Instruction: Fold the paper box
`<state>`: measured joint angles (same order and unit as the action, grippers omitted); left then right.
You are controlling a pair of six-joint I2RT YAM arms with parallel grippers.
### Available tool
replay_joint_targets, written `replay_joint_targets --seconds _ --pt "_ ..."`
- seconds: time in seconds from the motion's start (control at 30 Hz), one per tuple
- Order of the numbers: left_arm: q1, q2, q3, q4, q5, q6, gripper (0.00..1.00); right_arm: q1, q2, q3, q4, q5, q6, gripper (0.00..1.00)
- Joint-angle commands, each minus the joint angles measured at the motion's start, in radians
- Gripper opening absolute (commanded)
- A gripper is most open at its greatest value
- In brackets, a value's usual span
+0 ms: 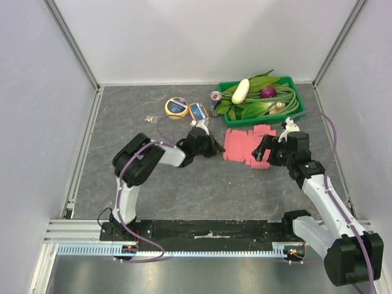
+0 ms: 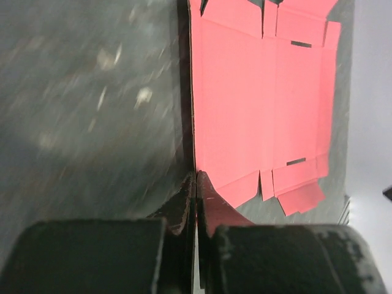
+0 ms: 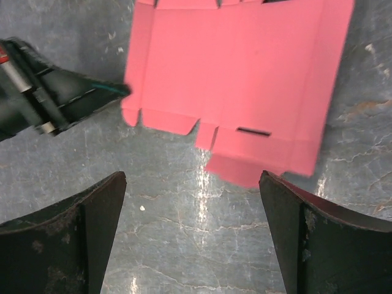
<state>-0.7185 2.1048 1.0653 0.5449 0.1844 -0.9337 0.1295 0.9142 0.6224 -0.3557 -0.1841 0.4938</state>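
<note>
Greens [image 1: 257, 110], pale squash [image 1: 240, 91] and purple onion [image 1: 268, 92] fill the green tray [image 1: 302, 98]. The paper box [image 1: 243, 146] lies flat. The left gripper [image 2: 196, 179] is pressed together at its edge, and the right gripper [image 3: 193, 177] is spread wide.

Paper box [image 3: 245, 67]: thin pink-red card, matt, smooth. Tabletop [image 3: 184, 257]: grey, mottled, stone-like, slight sheen. Right end effector [image 3: 193, 177] fingers [image 3: 79, 239]: black, matt, scuffed.

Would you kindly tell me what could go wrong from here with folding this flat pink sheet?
1. The left gripper is shut, its tips right at the edge of the paper box. A push might slide the flat sheet across the table instead of lifting it.
2. The right gripper is open beside the sheet's small end tabs. Closing there would grip only air.
</note>
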Motion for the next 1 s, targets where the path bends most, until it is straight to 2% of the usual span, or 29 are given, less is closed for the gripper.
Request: replay_joint_targets --seconds 0.0,0.13,0.37,0.53,0.67,0.77,0.8,0.87,0.9,0.97 --pt "-0.007 -0.236 -0.174 -0.095 -0.078 0.107 0.02 0.034 0.043 -0.02 -0.003 -0.064 -0.017 0.98" --pt "-0.009 -0.457 -0.372 -0.126 -0.105 0.148 0.02 0.133 0.083 -0.029 0.026 -0.012 0.003 0.98" --pt "-0.009 -0.954 -0.646 -0.423 -0.238 0.141 0.02 0.252 0.167 -0.033 0.078 0.018 0.028 0.98" --pt "-0.007 -1.335 -0.806 -0.626 -0.353 -0.014 0.02 0.323 0.258 -0.052 0.194 -0.041 0.066 0.98" --pt "-0.007 -1.53 -0.892 -0.68 -0.349 -0.105 0.02 0.363 0.348 -0.041 0.25 -0.092 0.065 0.97" --pt "-0.009 -1.611 -0.909 -0.747 -0.324 -0.122 0.02 0.364 0.399 -0.046 0.294 -0.149 0.06 0.93" --pt "-0.009 -1.623 -0.903 -0.773 -0.316 -0.107 0.17 0.364 0.416 -0.046 0.303 -0.159 0.055 0.92" --pt "-0.009 -1.649 -0.874 -0.827 -0.292 -0.085 0.36 0.364 0.425 -0.046 0.304 -0.173 0.036 0.91" --pt "-0.009 -1.657 -0.861 -0.883 -0.29 -0.064 0.53 0.364 0.426 -0.047 0.302 -0.173 0.026 0.9" --pt "-0.009 -1.669 -0.818 -0.931 -0.277 -0.038 0.66 0.364 0.428 -0.05 0.301 -0.173 0.014 0.91"
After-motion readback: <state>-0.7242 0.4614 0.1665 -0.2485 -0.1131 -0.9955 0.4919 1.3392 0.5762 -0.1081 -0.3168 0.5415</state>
